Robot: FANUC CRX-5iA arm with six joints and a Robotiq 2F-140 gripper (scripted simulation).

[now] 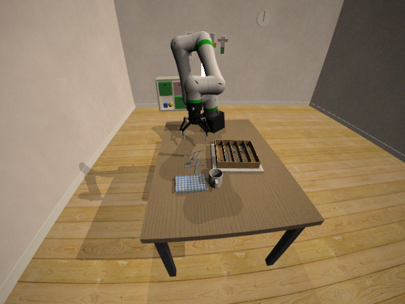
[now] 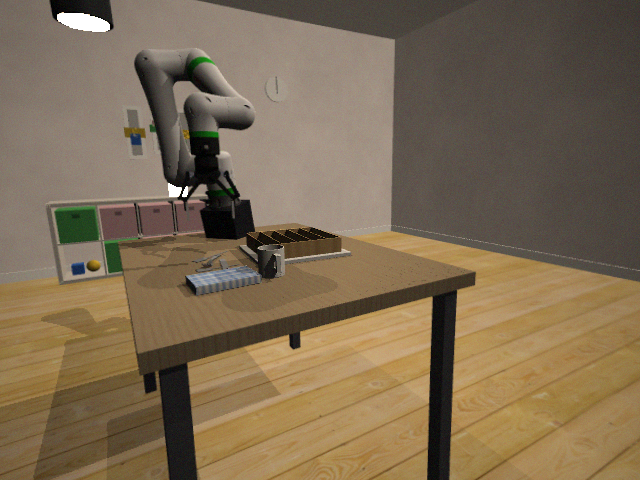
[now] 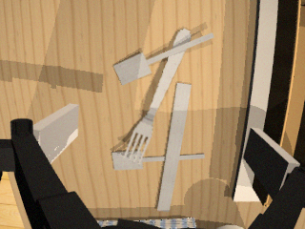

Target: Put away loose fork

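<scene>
Fork: loose fork (image 3: 152,116) lies flat on the table (image 1: 228,209), at the centre of the wrist view, tines toward the lower left, handle running up to the right.
Fork and hand: the fork sits between the two spread fingers as the wrist camera sees it, below them and untouched.
Hand: gripper (image 1: 195,134) hangs above the table with its jaws spread as wide as they go, empty, touching nothing.
Fingers: one pad (image 3: 59,129) shows at the left edge of the wrist view, the other at the right.
Neighbours: a knife (image 3: 174,147) lies just right of the fork; a spatula (image 3: 135,67) crosses the fork's handle at the top.
Tray: tray (image 1: 258,156) stands to the right of the loose cutlery, cutlery in its slots.
Other: mug (image 1: 216,178) and checked cloth (image 1: 190,183) lie nearer the camera in the top view.
</scene>
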